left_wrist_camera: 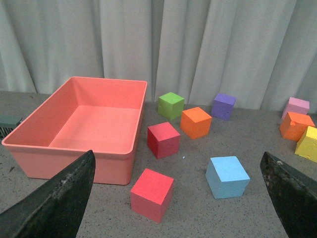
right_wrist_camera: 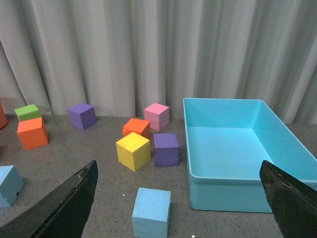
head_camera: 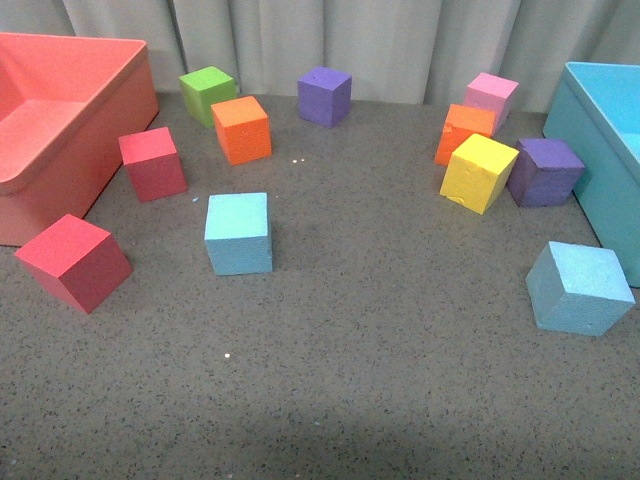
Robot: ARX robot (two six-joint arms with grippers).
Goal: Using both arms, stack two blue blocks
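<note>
Seemingly ahead of spread fingers (left_wrist_camera: 54, 203): left blue block (left_wrist_camera: 227, 176), right blue block (right_wrist_camera: 151, 212).

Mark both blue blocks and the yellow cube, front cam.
left blue block (head_camera: 238, 228), front view, top face near its front edge
right blue block (head_camera: 582, 275), front view, top face
yellow cube (head_camera: 472, 183), front view, front face
</note>
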